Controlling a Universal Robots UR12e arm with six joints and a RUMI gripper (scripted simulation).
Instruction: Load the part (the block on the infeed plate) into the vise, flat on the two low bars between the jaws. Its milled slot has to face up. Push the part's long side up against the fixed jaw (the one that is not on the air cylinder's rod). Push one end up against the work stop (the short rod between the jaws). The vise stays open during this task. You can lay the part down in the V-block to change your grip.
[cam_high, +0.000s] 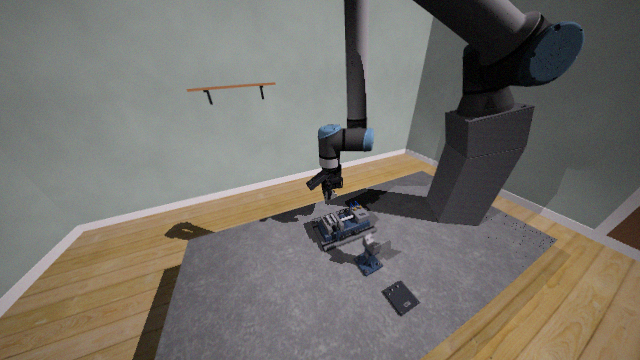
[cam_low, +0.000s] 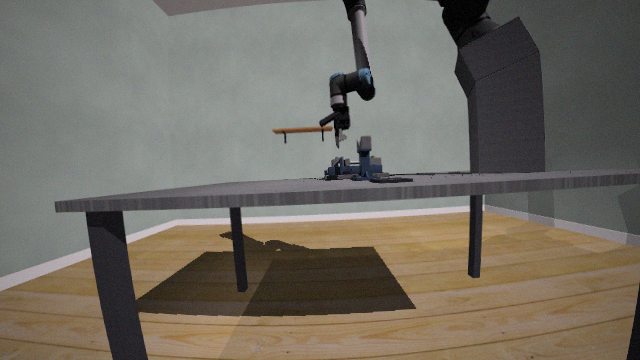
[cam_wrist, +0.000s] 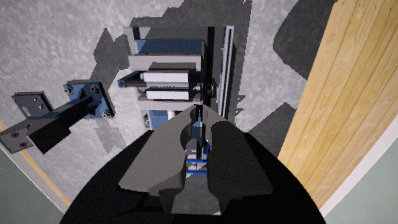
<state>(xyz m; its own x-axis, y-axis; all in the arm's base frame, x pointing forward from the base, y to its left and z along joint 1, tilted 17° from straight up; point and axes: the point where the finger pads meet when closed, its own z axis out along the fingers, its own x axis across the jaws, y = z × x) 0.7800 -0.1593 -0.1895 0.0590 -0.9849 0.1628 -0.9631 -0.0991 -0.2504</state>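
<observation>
My gripper (cam_high: 328, 200) (cam_low: 338, 145) (cam_wrist: 199, 105) is shut, with nothing between its fingertips, above the vise (cam_high: 350, 231) (cam_wrist: 170, 46). The part (cam_wrist: 166, 77) appears in the wrist view as two light strips with a darker slot between them, facing up. It lies lengthwise between the fixed jaw (cam_wrist: 142, 60) and the rod-side jaw (cam_wrist: 150, 105). The work stop (cam_wrist: 131, 80) reaches the part's left end in the wrist view; exact contact is too small to tell. Any thin gap to the fixed jaw is also unclear. The low bars are hidden.
The V-block (cam_high: 369, 241) (cam_low: 365, 143) stands on a tall blue-based stand beside the vise. The infeed plate (cam_high: 400, 298) (cam_wrist: 31, 104) lies beyond it with no part on it. A rail (cam_wrist: 227, 75) runs along the vise's right side in the wrist view.
</observation>
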